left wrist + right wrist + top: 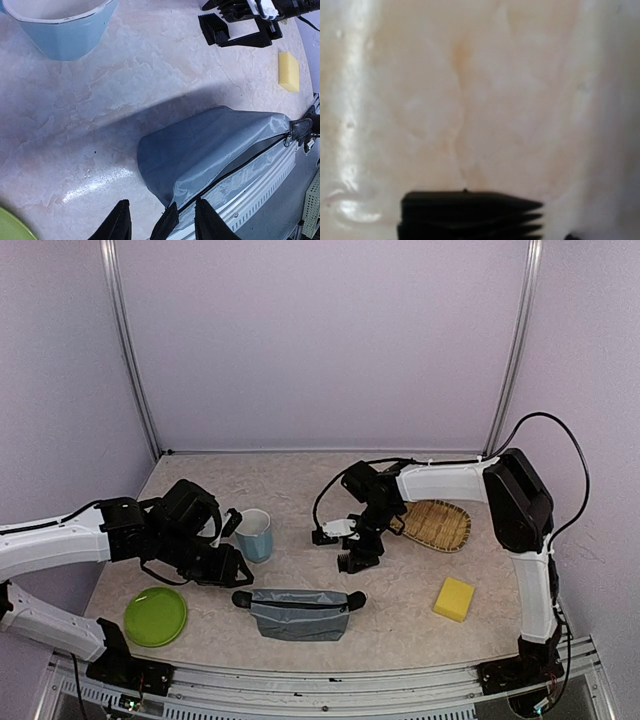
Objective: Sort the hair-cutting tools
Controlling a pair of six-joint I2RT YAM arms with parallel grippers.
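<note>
Looking down from above, the left arm (60,540) reaches to the 9 o'clock end of a grey zip pouch (298,613). I think it is there to hold the pouch so tools can go in. The right arm (440,480) hangs over a small black comb block (350,562) in the middle of the worktop (300,480). That block is the only hair-cutting tool I can see; no scissors or clipper show. A light-blue cup (255,533) stands at 11 o'clock from the pouch, close to the left arm, so it could get bumped. A green plate (156,616) lies at 9 o'clock, a yellow sponge (454,598) at 3 o'clock and a woven tray (438,524) at 1 o'clock.

From the left wrist, the left fingers (119,222) stand apart, one on each side of the pouch's black end tab (167,222), not pinching it. At 1 o'clock the right fingers (247,40) are right by the block. I cannot tell if they grip it.

From the right wrist, all is blurry. The block lies at 6 o'clock on the worktop. Nothing sits between the block and the pouch.
</note>
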